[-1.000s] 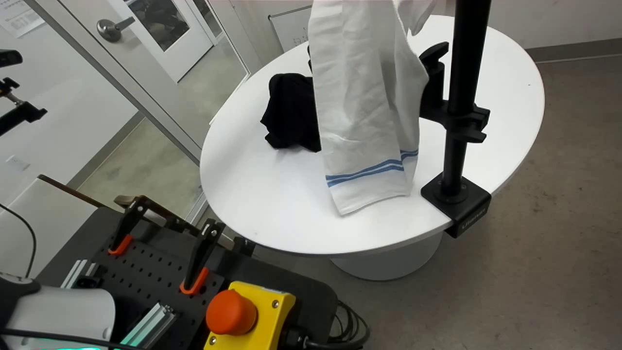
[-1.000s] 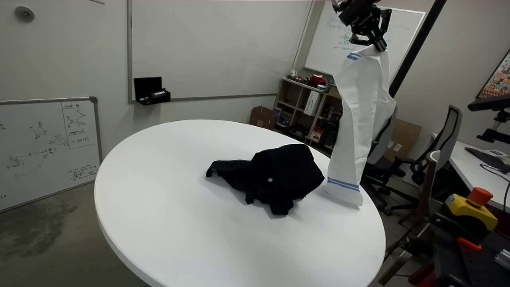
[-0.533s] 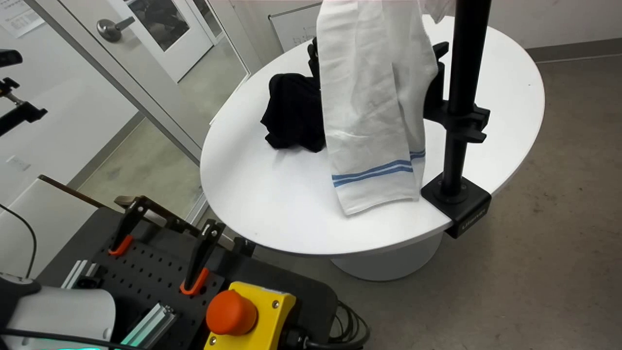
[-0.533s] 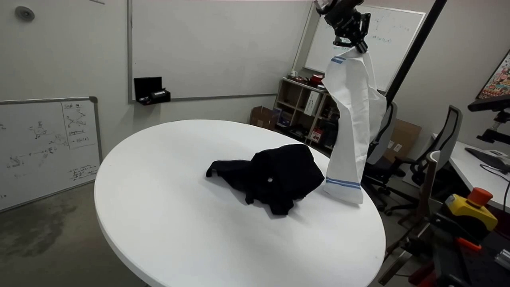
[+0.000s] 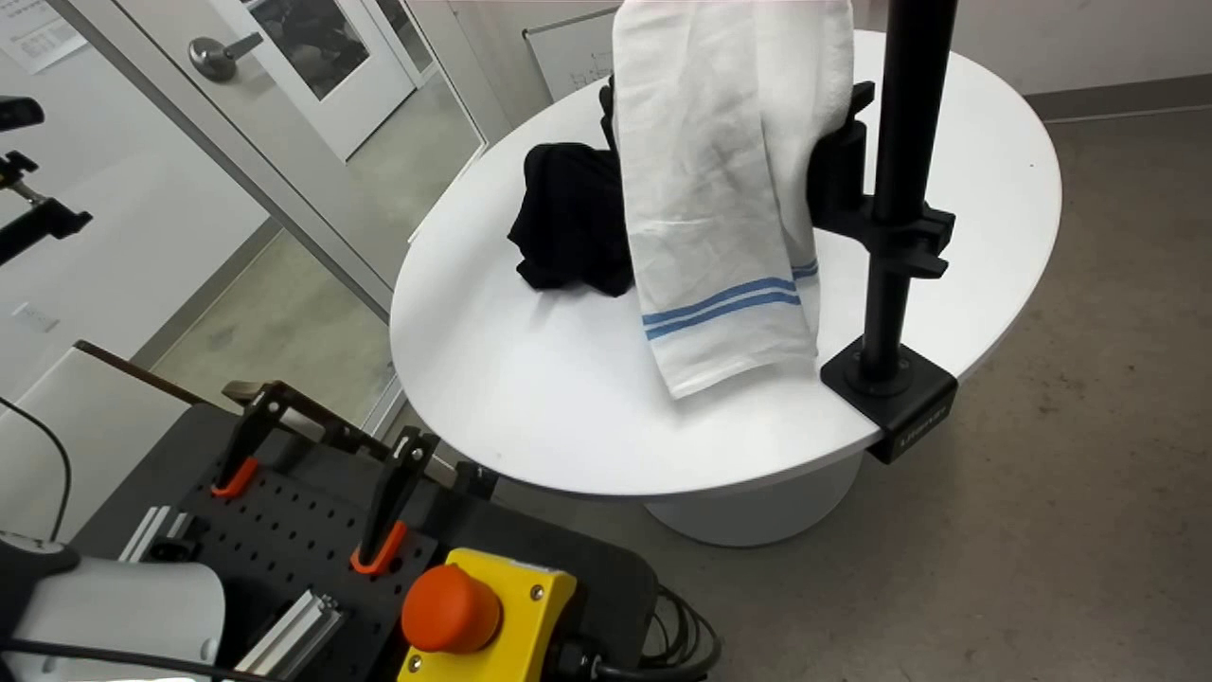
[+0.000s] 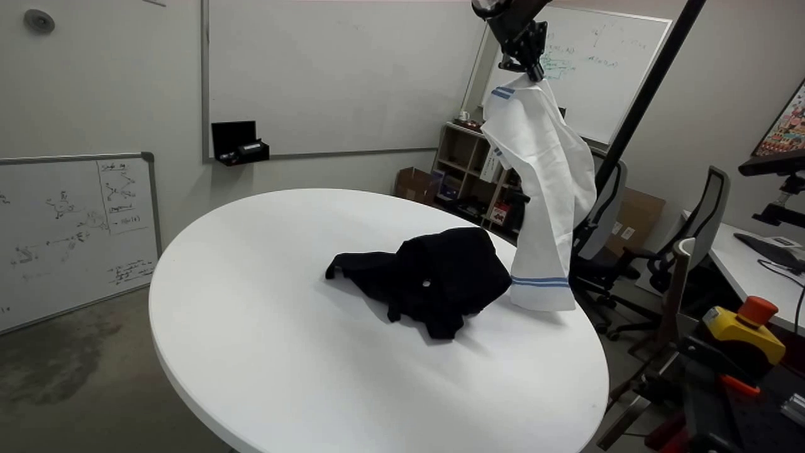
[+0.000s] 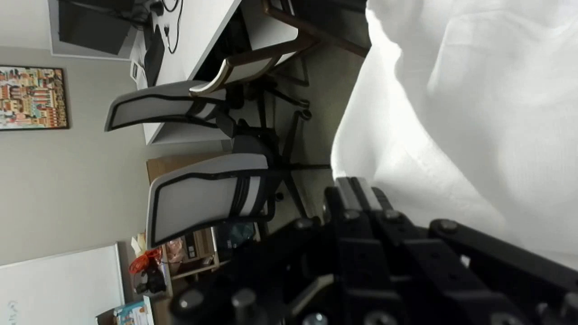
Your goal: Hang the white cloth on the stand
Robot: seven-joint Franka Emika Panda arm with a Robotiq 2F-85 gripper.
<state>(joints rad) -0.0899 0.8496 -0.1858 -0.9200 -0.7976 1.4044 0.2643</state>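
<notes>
The white cloth with blue stripes hangs from my gripper, seen in both exterior views (image 5: 710,170) (image 6: 550,182) and, close up, in the wrist view (image 7: 474,113). My gripper (image 6: 535,72) (image 7: 357,193) is shut on the cloth's upper end, high above the table; it is out of frame in an exterior view. The stand is a black pole (image 5: 895,180) (image 6: 654,82) with a side clamp, fixed at the edge of the round white table (image 5: 530,417). The cloth hangs beside the pole and hides part of the clamp's side piece. I cannot tell whether they touch.
A crumpled black cloth (image 5: 573,218) (image 6: 434,277) lies on the table beside the white cloth's lower end. A yellow box with a red button (image 5: 488,616) sits on a dark cart nearby. Chairs (image 7: 203,203) and a shelf (image 6: 478,170) stand behind.
My gripper has moved left in an exterior view, away from the pole, carrying the cloth's top. The cloth slants more and its lower hem has risen a little. The black cloth has not moved.
</notes>
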